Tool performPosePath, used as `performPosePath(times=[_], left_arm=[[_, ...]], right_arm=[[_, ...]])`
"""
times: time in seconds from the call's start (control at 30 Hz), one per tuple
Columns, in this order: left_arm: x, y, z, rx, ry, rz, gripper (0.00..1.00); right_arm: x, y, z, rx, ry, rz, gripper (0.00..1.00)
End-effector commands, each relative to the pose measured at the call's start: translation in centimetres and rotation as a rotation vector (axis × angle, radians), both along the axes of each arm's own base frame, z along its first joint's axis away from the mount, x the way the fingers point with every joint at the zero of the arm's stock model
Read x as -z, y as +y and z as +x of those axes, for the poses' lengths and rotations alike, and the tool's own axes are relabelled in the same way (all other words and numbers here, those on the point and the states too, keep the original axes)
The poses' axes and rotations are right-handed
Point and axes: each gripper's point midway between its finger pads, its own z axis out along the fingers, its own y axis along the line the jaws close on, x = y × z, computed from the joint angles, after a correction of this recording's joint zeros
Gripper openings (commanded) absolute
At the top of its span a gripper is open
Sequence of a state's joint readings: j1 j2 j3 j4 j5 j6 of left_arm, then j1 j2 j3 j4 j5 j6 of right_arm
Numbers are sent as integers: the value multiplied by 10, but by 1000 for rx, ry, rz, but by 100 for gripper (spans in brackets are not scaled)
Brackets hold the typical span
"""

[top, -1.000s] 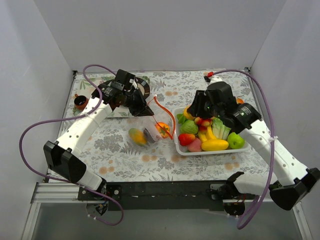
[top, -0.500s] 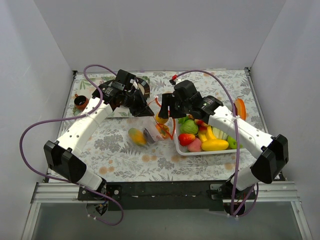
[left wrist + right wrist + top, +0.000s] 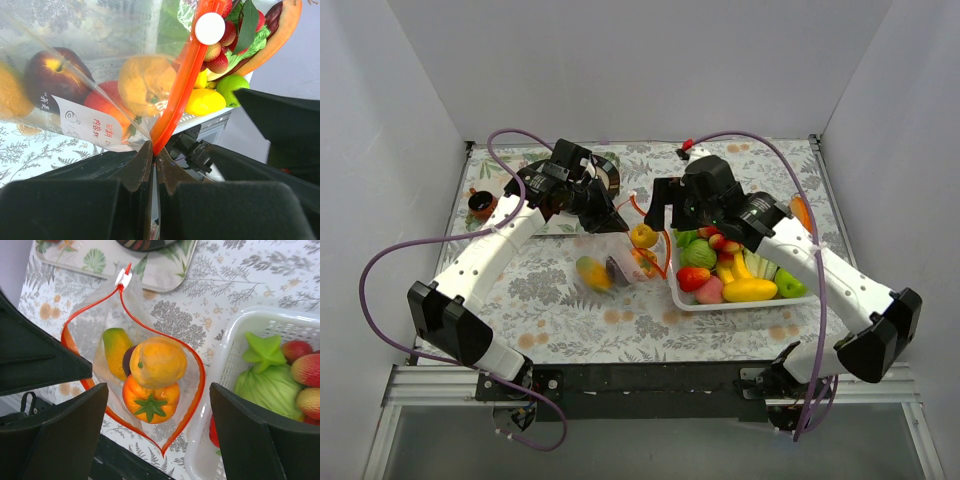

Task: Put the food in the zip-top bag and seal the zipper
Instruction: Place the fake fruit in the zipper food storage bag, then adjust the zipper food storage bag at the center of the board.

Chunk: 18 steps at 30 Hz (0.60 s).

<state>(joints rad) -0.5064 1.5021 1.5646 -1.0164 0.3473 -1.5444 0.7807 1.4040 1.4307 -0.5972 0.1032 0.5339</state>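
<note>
White walls (image 3: 640, 70) box in a table (image 3: 560, 315) spread with a grey leaf-print cloth. The arms reach in from 8 o'clock and 4 o'clock and meet near the middle of the top view.

At about 3 o'clock from centre sits a white basket (image 3: 740, 303), heaped with food (image 3: 735, 270): a green cabbage (image 3: 698, 253), a yellow banana (image 3: 750, 290), a green apple (image 3: 792, 282) and a red strawberry (image 3: 692, 277).

Just beside it, at its 9 o'clock, the zip-top bag (image 3: 612, 258) lies on the cloth. It is clear and crinkly, with a small white printed label on its side. Its mouth is pulled into a wide teardrop shape. The zipper (image 3: 198, 367) is a glossy orange-red strip that rims that opening, and a white slider (image 3: 124, 278) sits at its 12 o'clock tip in the right wrist view.

The left gripper (image 3: 153, 152) has its fingers pinched tight on the zipper strip and holds the bag's edge up. The right gripper (image 3: 157, 390) hovers above the mouth with its fingers spread wide and nothing between them.

Inside the pouch are a green-yellow mango (image 3: 116, 347), a dark purple piece (image 3: 127, 360) and an orange tomato (image 3: 150, 401) with a green star-shaped stem. A yellow-orange fruit (image 3: 158, 361) is in the opening, directly over the tomato. Whether it rests on the tomato or is just above it is hard to tell from these angles.
</note>
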Motion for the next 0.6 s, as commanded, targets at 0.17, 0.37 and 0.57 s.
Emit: performPosePath(times=[0.17, 0.37, 0.57], left_arm=[[-24, -2, -4, 13, -46, -33, 0], [-25, -1, -5, 11, -47, -33, 0], [-29, 1, -6, 4, -52, -33, 0]], right_arm=[[15, -38, -6, 41, -26, -12, 64], [39, -30, -15, -19, 24, 12, 59], [59, -15, -14, -46, 74, 39, 58]])
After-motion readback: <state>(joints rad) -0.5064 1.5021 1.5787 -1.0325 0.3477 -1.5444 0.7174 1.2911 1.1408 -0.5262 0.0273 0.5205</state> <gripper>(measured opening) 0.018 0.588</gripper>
